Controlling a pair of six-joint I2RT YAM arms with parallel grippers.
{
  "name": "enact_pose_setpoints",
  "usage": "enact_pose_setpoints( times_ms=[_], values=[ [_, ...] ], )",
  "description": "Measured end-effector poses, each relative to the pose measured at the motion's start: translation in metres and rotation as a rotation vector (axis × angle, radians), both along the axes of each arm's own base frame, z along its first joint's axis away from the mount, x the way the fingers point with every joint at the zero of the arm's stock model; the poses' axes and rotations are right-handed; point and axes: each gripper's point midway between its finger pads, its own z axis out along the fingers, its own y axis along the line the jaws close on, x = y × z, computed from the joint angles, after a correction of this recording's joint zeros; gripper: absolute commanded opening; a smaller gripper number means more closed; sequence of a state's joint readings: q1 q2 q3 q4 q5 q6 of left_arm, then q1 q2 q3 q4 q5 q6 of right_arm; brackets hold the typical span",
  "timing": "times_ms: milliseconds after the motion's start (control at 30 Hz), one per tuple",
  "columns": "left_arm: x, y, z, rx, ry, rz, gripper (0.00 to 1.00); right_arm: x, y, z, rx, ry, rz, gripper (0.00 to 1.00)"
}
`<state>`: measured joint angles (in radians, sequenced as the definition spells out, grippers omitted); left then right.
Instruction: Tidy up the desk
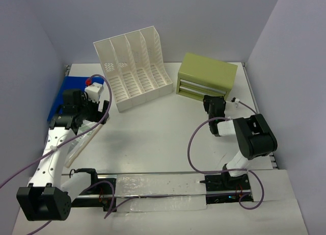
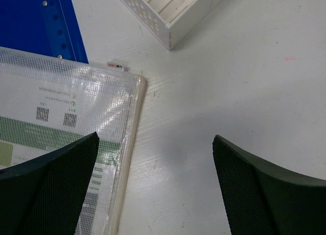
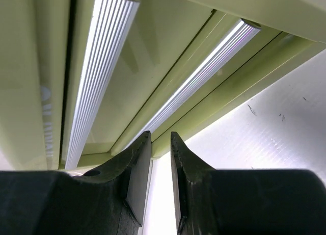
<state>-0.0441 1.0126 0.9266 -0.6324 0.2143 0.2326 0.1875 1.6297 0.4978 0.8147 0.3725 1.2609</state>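
- Your left gripper (image 2: 155,143) hangs wide open and empty above the edge of a clear mesh zip pouch (image 2: 66,107).
- Large white matte desk (image 1: 163,138) spans beneath both arms.
- Your right gripper (image 3: 161,138), fingers barely parted and holding nothing, faces an olive-green rectangular drawer box (image 1: 206,74).

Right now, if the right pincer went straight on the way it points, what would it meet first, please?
The right pincer would most likely meet the olive-green drawer box, near its lower silver handle; nothing lies between, though depth is unclear.
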Motion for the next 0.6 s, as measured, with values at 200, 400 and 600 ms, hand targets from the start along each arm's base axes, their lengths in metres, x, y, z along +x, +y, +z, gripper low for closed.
enact_pose_setpoints(
  times_ms=[200, 400, 600],
  values=[
    [-0.002, 0.009, -0.014, 0.049, 0.025, 0.017, 0.99, -0.010, 0.003, 0.000, 0.005, 0.001, 0.028, 0.32],
    [-0.014, 0.038, -0.069, 0.203, 0.164, 0.081, 0.92, -0.028, 0.019, 0.008, -0.018, -0.011, 0.122, 0.32],
    [-0.027, 0.053, -0.124, 0.339, 0.350, 0.074, 0.90, -0.051, 0.063, 0.044, -0.195, -0.084, 0.246, 0.33]
  ],
)
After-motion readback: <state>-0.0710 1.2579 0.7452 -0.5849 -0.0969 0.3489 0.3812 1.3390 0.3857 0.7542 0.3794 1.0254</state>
